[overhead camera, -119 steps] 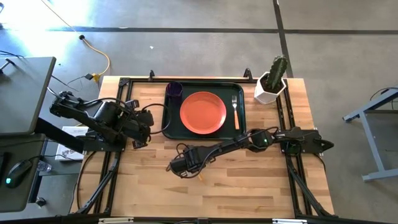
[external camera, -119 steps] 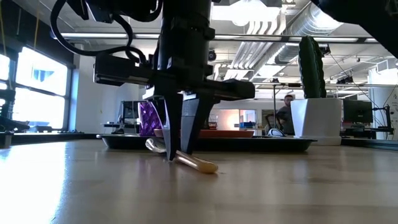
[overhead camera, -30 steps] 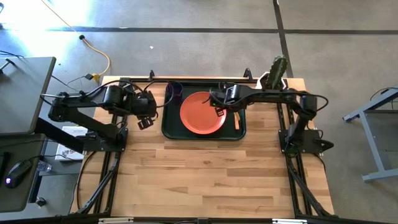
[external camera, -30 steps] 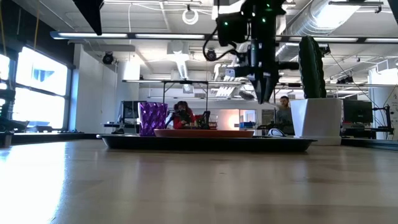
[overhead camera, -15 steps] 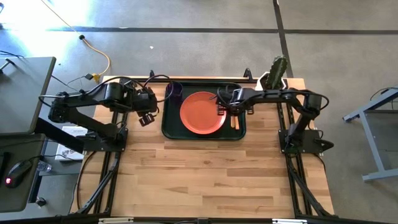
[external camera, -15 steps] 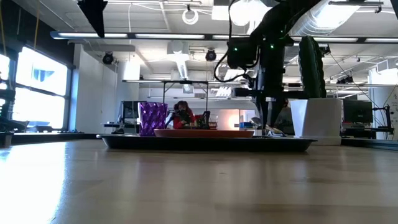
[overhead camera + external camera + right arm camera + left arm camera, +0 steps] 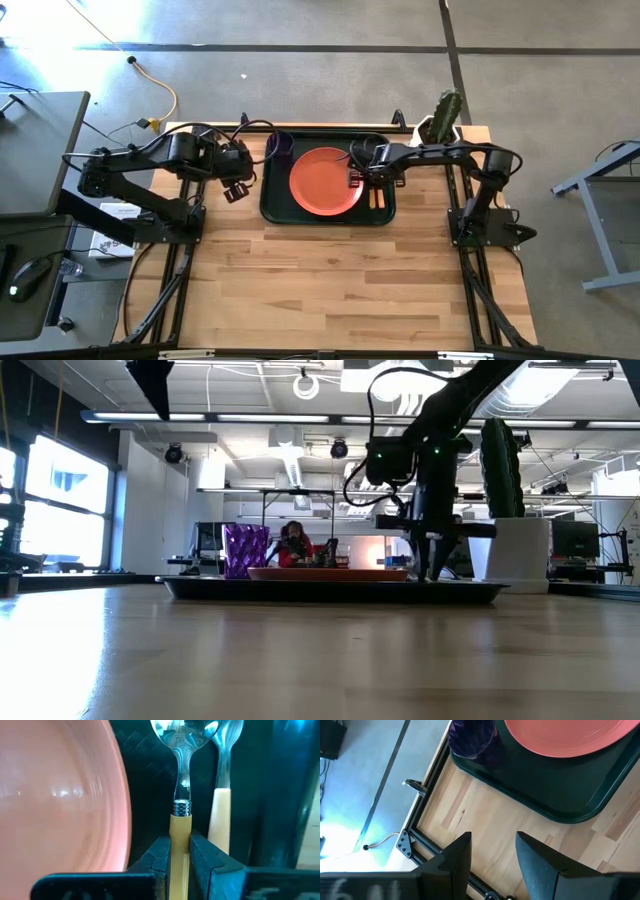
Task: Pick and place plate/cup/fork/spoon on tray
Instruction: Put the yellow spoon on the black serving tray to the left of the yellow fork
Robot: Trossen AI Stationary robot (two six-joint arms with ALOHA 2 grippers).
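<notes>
A wide, bright workshop with ceiling ducts and a grey concrete floor surrounds a pale wooden bench (image 7: 340,280) set on a black frame. At the bench's far edge, near the middle, lies the dark green tray (image 7: 275,205). The orange-red plate (image 7: 325,181) sits in the tray's centre and is the largest dish on it. A white pot with a green cactus (image 7: 440,125) stands on the bench's far right corner, just beside the tray. The purple cup (image 7: 280,145) stands upright in the tray's far left corner.

The right gripper (image 7: 180,854) hangs low over the tray's right side, between the plate and the tray's right rim, its fingers (image 7: 159,857) clamped on the orange handle of the spoon (image 7: 181,785). The spoon's silver bowl points ahead of the fingers, just beside the plate's edge. The fork (image 7: 221,790) lies on the tray floor beside the spoon, parallel to it and nearer the right rim.

The left gripper (image 7: 492,862) waits above the bench off the tray's left edge, fingers apart and holding nothing.
</notes>
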